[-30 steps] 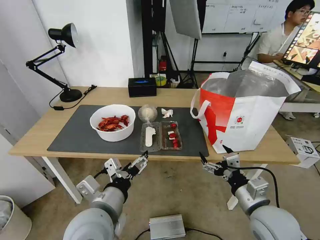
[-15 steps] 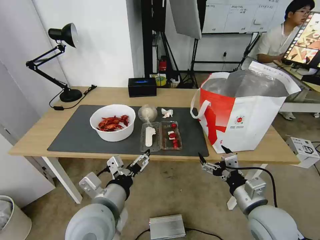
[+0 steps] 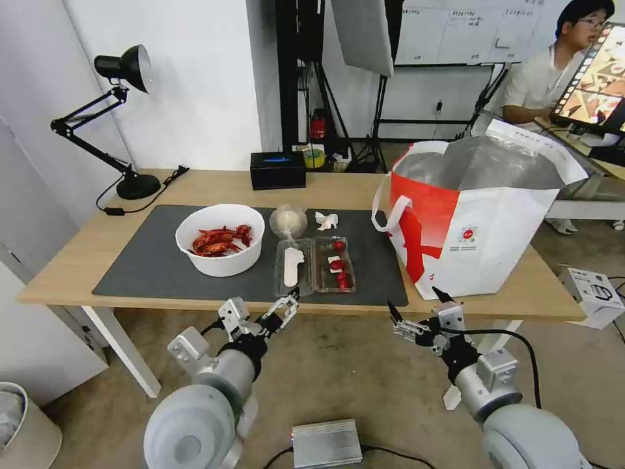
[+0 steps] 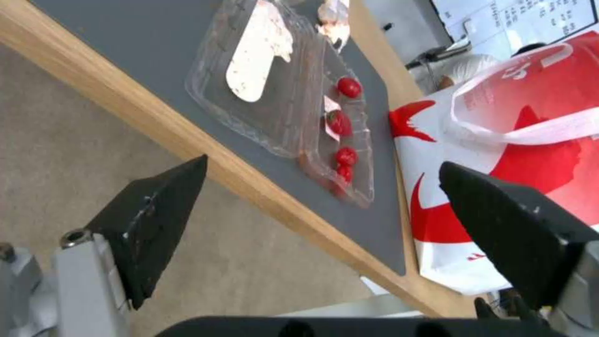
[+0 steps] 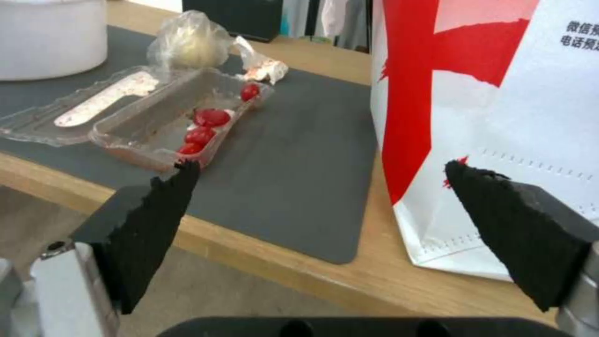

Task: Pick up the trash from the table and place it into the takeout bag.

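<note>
From the head view you get the whole layout: the table (image 3: 78, 257) carries a dark grey mat (image 3: 150, 264), and on it sit the white bowl (image 3: 220, 238) of red crayfish shells toward the mat's left half, the knotted clear bag (image 3: 288, 221) and the crumpled tissue (image 3: 326, 221) near the mat's far edge, and the clear hinged tray (image 3: 315, 265) at the mat's near edge. The takeout bag (image 3: 475, 221) stands upright at the table's right end, its near corner just past the mat's right edge, mouth open with the foil lining showing.

Your left wrist view gives what the head view cannot: the tray lies open flat, one half holding a white smeared patch, the other half several red bits, and it ends just short of the mat's near edge. Your right wrist view shows the tray from the side, with the knotted bag and tissue behind it, and the bag's red-and-white wall resting on bare wood beside the mat's near right corner.

Your left gripper (image 3: 287, 307) hangs a little above table height, just in front of the table's near edge, in line with the tray, fingers spread wide and holding nothing. Your right gripper (image 3: 416, 307) also hangs above table height just in front of the near edge, by the mat's near right corner and the bag's base, likewise spread wide and empty. Neither touches the table or any trash.
</note>
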